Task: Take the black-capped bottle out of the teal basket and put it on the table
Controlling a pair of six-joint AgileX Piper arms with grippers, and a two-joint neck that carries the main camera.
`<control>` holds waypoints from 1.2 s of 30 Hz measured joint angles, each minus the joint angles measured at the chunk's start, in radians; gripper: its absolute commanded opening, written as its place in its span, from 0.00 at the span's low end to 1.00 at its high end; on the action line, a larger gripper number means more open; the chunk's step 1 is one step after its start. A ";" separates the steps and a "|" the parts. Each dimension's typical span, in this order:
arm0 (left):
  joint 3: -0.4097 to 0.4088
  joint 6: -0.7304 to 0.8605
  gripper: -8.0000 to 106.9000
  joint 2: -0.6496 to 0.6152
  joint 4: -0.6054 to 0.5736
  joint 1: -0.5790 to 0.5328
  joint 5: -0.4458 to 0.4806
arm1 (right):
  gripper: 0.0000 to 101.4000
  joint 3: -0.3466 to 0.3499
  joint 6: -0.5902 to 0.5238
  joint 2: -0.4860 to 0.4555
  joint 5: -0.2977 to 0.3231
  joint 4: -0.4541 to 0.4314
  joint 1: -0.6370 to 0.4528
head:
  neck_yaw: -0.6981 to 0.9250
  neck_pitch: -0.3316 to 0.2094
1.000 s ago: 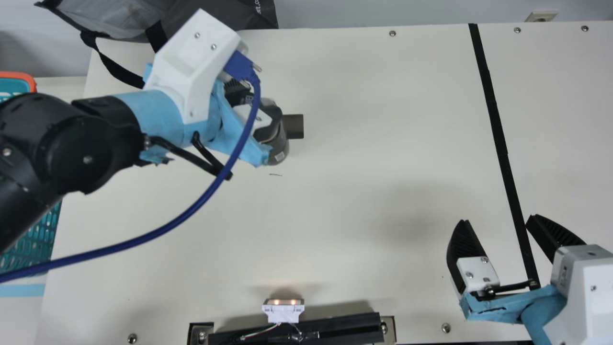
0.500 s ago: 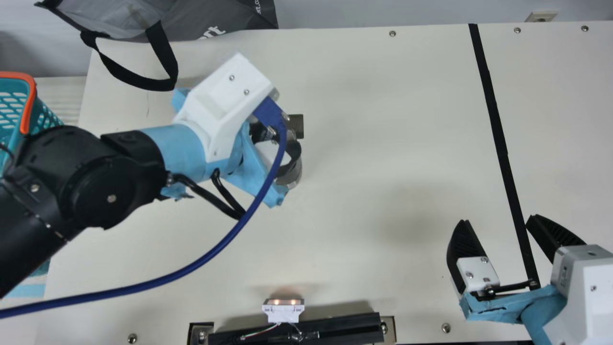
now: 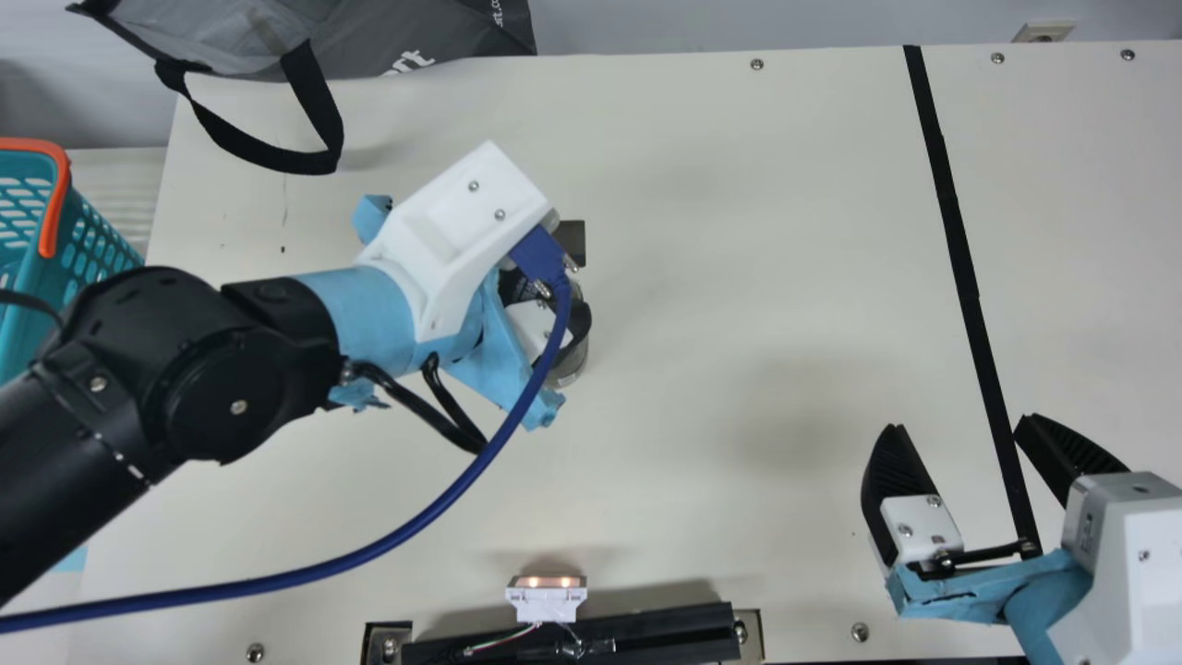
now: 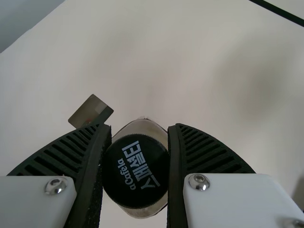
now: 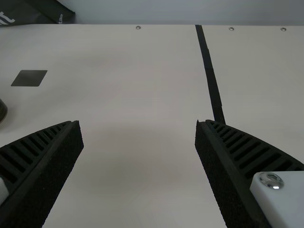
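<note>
At the main view's left edge, the teal basket (image 3: 100, 242) with its orange handle (image 3: 55, 199) stands beside the bench (image 3: 739, 277). A grey bag (image 3: 388, 37) with white lettering lies at the far edge, its black strap (image 3: 309, 97) looped onto the surface. Next comes the left hand (image 3: 554, 319), grasping the black-capped bottle (image 3: 571, 366) over the bench, out of the basket. In the left wrist view its two ribbed fingers (image 4: 97, 156) are closed in against opposite sides of the bottle, by the cap (image 4: 135, 171), whose top carries white lettering. I cannot tell whether the base touches the surface. A dark square patch (image 3: 572, 238) is near the bottle. At the black strip's (image 3: 951, 222) lower end, at lower right, the right hand (image 3: 960, 422) is spread wide, gripping nothing.
</note>
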 measured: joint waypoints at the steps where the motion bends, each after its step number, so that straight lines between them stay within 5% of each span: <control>1: 0.002 0.000 0.07 0.002 0.000 -0.002 -0.002 | 0.90 0.000 0.000 0.000 0.000 0.000 0.000 | 0.000 0.000; 32: 0.037 0.014 0.07 0.020 -0.016 -0.012 -0.040 | 0.90 0.000 0.000 0.000 -0.001 0.000 0.000 | 0.000 0.000; 33: 0.037 0.014 0.37 0.020 -0.018 -0.013 -0.040 | 0.90 0.000 0.000 0.000 -0.001 0.000 0.000 | 0.005 0.000; 34: 0.037 0.014 1.00 0.021 -0.018 -0.014 -0.041 | 0.90 0.000 0.000 0.000 -0.001 0.000 0.000 | 0.000 0.005; 36: 0.037 0.012 1.00 0.021 -0.016 -0.014 -0.044 | 0.90 0.000 0.000 0.000 -0.001 0.000 0.000 | 0.005 0.000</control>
